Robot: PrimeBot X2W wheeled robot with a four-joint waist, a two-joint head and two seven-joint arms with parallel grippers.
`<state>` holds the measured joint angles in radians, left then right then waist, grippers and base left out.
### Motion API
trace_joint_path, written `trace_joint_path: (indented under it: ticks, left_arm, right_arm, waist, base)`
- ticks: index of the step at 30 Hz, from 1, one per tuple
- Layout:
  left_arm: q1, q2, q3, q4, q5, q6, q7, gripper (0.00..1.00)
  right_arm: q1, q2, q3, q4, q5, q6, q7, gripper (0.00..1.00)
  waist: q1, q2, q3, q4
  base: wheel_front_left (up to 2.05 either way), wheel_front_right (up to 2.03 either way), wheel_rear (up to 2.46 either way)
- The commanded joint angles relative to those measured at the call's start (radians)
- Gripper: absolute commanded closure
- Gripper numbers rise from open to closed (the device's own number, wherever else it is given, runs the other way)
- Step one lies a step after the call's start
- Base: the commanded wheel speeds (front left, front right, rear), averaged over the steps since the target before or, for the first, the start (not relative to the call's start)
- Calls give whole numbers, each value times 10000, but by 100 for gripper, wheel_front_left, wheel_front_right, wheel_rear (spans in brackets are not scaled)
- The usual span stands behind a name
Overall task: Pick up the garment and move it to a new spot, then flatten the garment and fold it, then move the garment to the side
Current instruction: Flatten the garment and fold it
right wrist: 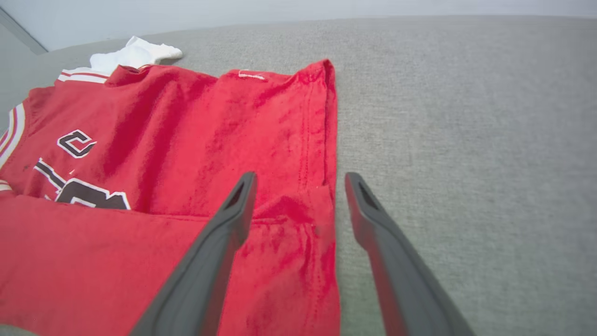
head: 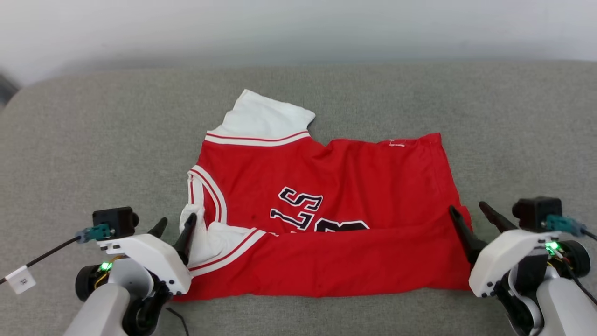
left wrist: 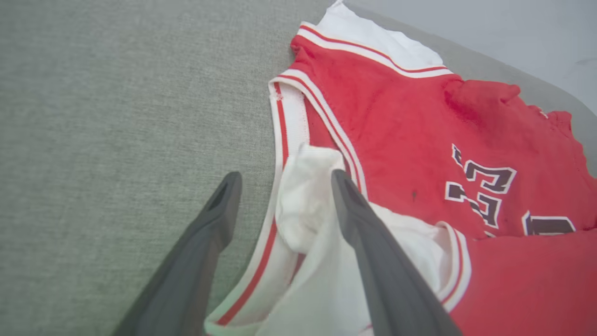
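The left gripper (head: 177, 219) is at the near left, and its two dark fingers are spread wide apart with nothing pinched. One finger (left wrist: 373, 242) lies on the near white sleeve (head: 210, 242) and the other is over the grey cloth surface (head: 93, 140). A soft bump of the sleeve sits between them.

The right gripper (head: 467, 206) is at the near right, and it is spread wide too. It sits across the corner of the bottom hem (right wrist: 329, 140) – one finger over the red cloth, one over the grey.

Between the two grippers lies the red jersey (head: 336, 186), in the middle of the grey surface. Its long side runs from left to right, with the neck end at the robot's left and the hem at its right. The near long edge is folded over and hides part of the black letters (head: 298, 207).

Farther back, the other white sleeve (head: 266, 116) pokes out away from the robot. Behind it is a pale wall (head: 298, 28).
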<state>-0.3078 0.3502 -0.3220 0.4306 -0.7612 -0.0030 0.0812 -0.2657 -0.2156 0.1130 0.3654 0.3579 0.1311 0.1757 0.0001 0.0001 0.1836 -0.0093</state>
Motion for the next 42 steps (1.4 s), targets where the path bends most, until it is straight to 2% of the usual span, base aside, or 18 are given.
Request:
trace_joint_path:
  ticks: [1, 6, 10, 17, 22, 26, 30, 36, 37, 38, 39, 42]
  left_arm:
    - [132, 155, 82, -5, -44, 19, -55, 0]
    - [505, 684, 260, -478, -132, 245, 379, 0]
    - [839, 1278, 339, -1284, -169, 505, 1111, 0]
    - [1488, 2398, 62, -2659, -609, 580, 3394, 0]
    - [2143, 2843, -83, -3152, -1312, 660, 4925, 0]
    - [2405, 2881, -122, -3043, -1500, 833, 5314, 0]
    - [2192, 2618, -214, -2657, -1682, 884, 5471, 0]
    - [1845, 1858, -696, -1599, -2083, 537, 5996, 0]
    - [1827, 1718, -761, -1453, -2200, 440, 6067, 25]
    - [1798, 1624, -811, -1333, -2266, 369, 6138, 72]
    - [1768, 1570, -855, -1239, -2289, 295, 6139, 100]
    - [1697, 1460, -854, -1090, -2388, 156, 6091, 100]
  right_arm:
    - [369, -12, -50, -270, -79, -8, -509, 0]
    - [1106, 135, -417, -1058, -472, -6, -1603, 0]
    - [1703, 335, -777, -1912, -1104, -6, -2067, 0]
    - [2633, 829, -1005, -3278, -1741, -6, -2040, 0]
    - [2937, 1005, -934, -3932, -1837, -8, -1875, 0]
    - [2991, 1087, -881, -4210, -1857, -6, -1758, 0]
    - [2896, 1102, -860, -4350, -1806, -6, -1675, 0]
    - [2792, 972, -977, -4457, -1622, -6, -1406, 0]
    - [2814, 945, -1034, -4446, -1574, -8, -1325, 0]
    - [2819, 896, -1098, -4485, -1512, -8, -1247, 0]
    - [2822, 856, -1187, -4513, -1441, -6, -1135, 0]
    - [2860, 821, -1362, -4494, -1198, -6, -792, 0]
  waist:
    - [-1, -1, -468, -8]
    - [-1, -1, -1141, -140]
    - [-1, -1, -1421, -280]
    - [-1, -1, -1447, -595]
    - [-1, -1, -1270, -848]
    - [-1, -1, -1040, -990]
    - [-1, -1, -787, -1075]
    - [-1, -1, -461, -1108]
    - [-1, -1, -445, -1105]
    - [-1, -1, -435, -1097]
    - [-1, -1, -430, -1085]
    - [-1, -1, -439, -1033]
  base:
    - [0, 0, 0]
    - [0, 0, 0]
    - [0, 0, 0]
    - [0, 0, 0]
    - [0, 0, 0]
    - [0, 0, 0]
    - [0, 0, 0]
    - [0, 0, 0]
    - [0, 0, 0]
    - [0, 0, 0]
    - [0, 0, 0]
    - [0, 0, 0]
